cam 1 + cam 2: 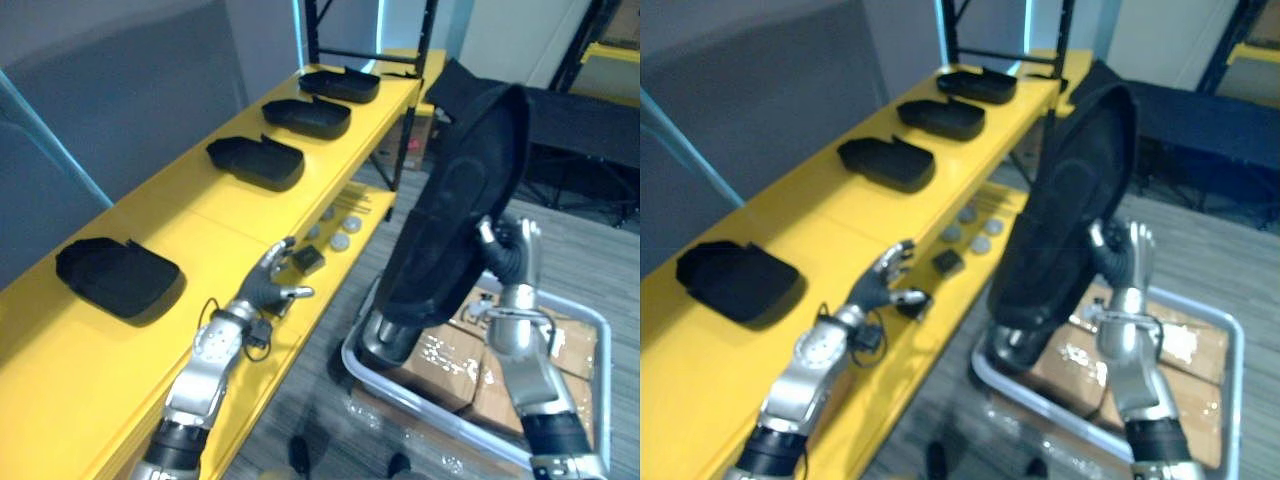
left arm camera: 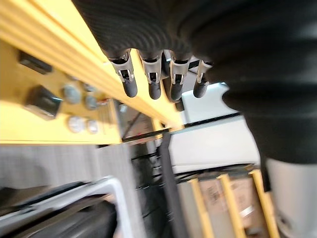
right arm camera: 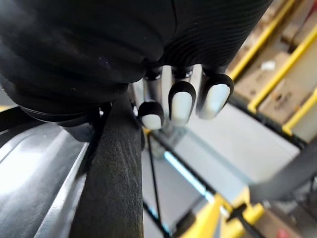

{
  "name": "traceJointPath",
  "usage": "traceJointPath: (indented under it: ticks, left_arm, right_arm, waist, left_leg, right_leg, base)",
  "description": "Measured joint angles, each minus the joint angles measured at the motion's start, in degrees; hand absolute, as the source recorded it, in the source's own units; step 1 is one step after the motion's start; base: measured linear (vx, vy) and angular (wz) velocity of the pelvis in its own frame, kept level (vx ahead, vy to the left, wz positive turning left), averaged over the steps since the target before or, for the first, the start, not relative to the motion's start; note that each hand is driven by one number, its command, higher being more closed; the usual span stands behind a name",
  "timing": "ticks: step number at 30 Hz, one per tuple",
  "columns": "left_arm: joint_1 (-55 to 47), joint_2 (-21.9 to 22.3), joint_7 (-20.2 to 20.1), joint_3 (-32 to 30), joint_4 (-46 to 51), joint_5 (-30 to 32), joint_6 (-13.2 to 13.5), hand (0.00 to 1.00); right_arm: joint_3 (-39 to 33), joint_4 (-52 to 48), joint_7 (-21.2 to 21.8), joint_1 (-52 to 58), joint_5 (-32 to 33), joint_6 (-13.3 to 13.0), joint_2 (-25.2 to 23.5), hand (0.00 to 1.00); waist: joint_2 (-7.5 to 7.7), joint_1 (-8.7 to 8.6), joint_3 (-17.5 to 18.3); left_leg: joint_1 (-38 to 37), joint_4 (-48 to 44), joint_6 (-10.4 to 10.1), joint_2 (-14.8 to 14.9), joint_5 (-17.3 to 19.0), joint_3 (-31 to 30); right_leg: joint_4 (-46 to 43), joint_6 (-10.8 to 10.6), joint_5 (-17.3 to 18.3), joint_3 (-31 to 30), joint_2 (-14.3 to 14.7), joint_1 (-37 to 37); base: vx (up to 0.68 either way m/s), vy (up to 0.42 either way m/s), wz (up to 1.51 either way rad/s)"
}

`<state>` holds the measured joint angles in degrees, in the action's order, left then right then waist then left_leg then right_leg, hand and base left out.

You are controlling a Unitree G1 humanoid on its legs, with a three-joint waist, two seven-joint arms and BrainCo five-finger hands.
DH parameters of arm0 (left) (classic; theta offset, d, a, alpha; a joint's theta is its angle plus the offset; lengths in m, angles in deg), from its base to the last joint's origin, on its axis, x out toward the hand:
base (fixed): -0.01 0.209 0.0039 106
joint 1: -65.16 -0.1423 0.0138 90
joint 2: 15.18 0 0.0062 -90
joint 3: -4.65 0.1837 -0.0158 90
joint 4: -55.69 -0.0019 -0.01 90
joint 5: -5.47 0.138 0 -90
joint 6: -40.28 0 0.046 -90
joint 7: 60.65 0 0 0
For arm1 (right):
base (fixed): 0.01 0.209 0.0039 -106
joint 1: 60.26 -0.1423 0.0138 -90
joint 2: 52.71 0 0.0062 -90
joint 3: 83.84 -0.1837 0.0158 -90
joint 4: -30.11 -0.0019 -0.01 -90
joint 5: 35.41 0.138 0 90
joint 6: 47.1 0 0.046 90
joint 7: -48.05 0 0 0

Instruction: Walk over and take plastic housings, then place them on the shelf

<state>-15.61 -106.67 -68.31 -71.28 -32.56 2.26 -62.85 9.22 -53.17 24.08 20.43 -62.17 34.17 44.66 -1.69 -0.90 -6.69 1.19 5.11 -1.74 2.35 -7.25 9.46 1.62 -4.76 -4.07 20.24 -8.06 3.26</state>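
Note:
My right hand [image 1: 512, 250] is shut on the edge of a large black plastic housing [image 1: 455, 210], held upright and tilted in the air above a trolley. In the right wrist view its fingers [image 3: 181, 101] curl over the housing's rim [image 3: 111, 183]. My left hand [image 1: 268, 282] hovers open over the front edge of the yellow shelf [image 1: 200, 210], holding nothing; its straight fingers [image 2: 153, 82] show in the left wrist view. Several black housings lie in a row on the shelf, the nearest [image 1: 117, 275] at the left, others [image 1: 257, 160] [image 1: 308, 115] further back.
A grey-railed trolley [image 1: 400, 395] with cardboard boxes [image 1: 450, 365] stands right of the shelf. Small round discs [image 1: 340, 242] and a dark block [image 1: 308, 260] lie on the lower yellow ledge. Black racking [image 1: 590, 60] stands behind.

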Motion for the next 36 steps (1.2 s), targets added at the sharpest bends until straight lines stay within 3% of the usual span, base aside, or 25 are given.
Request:
traceJointPath:
  ticks: [4, 10, 17, 20, 25, 27, 36]
  left_arm:
    - [-0.41, 0.04, 0.07, 5.03, -7.22, 2.1, -2.59, 0.0]
    - [-4.95, 0.37, 0.74, 6.45, -13.72, 1.93, -5.62, 0.0]
    - [-7.6, 2.29, 3.19, 7.26, -19.31, 0.06, -6.22, 0.0]
    - [-7.57, 2.26, 5.35, 7.25, -20.04, -6.3, -6.24, 0.0]
    - [-7.54, 2.34, 5.6, 7.24, -22.08, -21.95, -6.44, 0.0]
    - [-7.52, 2.4, 6.13, 7.21, -22.08, -25.04, -6.38, 0.0]
    - [-6.9, 2.92, 7.59, 5.8, -22.23, -26.13, -6.34, 0.0]
  right_arm:
    - [3.59, 4.04, 1.63, 2.08, -1.17, -1.62, 0.19, 1.0]
    - [6.82, 6.96, 4.56, 8.49, -3.15, -2.9, 0.3, 1.0]
    - [10.71, 10.37, 6.84, 11.61, -4.93, -4.16, -1.9, 1.0]
    - [12.24, 10.54, 6.88, 12.0, -5.92, -4.53, -2.43, 1.0]
    - [12.46, 12.17, 7.24, 12.19, -8.16, -5.11, -4.07, 1.0]
    - [12.63, 12.98, 7.92, 12.23, -8.83, -5.11, -4.15, 1.0]
    - [13.92, 15.75, 8.01, 13.13, -12.32, -6.61, -4.98, 1.0]
  waist:
    - [0.89, 0.05, 0.52]
    - [1.13, -0.01, 0.4]
    - [1.65, 0.09, 0.09]
    - [2.15, 0.1, -0.22]
    - [2.38, 0.06, -0.34]
    - [2.39, 0.06, -0.34]
    - [2.61, -0.02, -0.38]
  left_leg:
    - [0.1, 0.01, -0.07, 0.35, -0.01, 0.11]
    - [0.14, 0.02, -0.38, 0.44, 0.2, 0.35]
    - [0.17, 0.02, -0.3, 0.0, 0.53, 0.34]
    - [0.04, 0.01, -0.37, -0.04, 0.71, 0.32]
    - [-0.23, 0.01, -0.35, -0.04, 0.69, 0.32]
    - [-0.35, 0.01, -0.37, -0.04, 0.71, 0.28]
    - [-1.6, 0.04, -0.88, 0.09, 1.29, 0.36]
  right_leg:
    - [0.14, 0.52, 0.34, -0.19, 0.06, -0.15]
    - [0.13, 0.1, 0.64, -0.46, 0.38, -0.45]
    - [0.06, -0.36, 0.96, -0.4, 0.07, -0.43]
    - [0.06, -0.43, 1.14, -0.35, 0.04, -0.24]
    - [0.04, -0.16, 1.21, -0.24, 0.06, 0.08]
    - [0.04, -0.31, 1.12, -0.16, 0.11, 0.24]
    - [0.05, -0.01, 1.85, -0.16, 0.44, 1.37]
  base:
    - [-0.01, -0.007, -0.02]
    - [-0.01, -0.001, -0.03]
    - [0.0, 0.0, 0.0]
    - [0.0, 0.0, 0.0]
    - [0.03, -0.004, 0.0]
    - [0.03, -0.004, 0.02]
    - [0.0, 0.0, 0.0]
